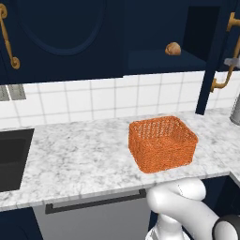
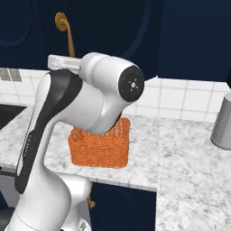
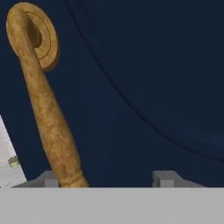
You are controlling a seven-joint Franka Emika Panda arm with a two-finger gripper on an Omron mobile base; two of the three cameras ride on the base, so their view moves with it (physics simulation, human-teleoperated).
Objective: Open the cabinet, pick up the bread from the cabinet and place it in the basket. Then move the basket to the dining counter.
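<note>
Bread (image 1: 173, 48): one small brown loaf, on the shelf inside the open navy cabinet (image 1: 159, 33), above the tiled wall. One orange mesh basket (image 1: 162, 143) on the marble worktop (image 1: 75, 159), below and slightly left of the bread. One grey canister (image 2: 222, 122) at the worktop's right end, one black sink (image 1: 11, 157) at the left. Gripper (image 3: 105, 181) up against the navy door, fingertips (image 3: 164, 178) parted, gripping nothing; brass handle (image 3: 46, 109) just beside the left tip, bread well apart from it
</note>
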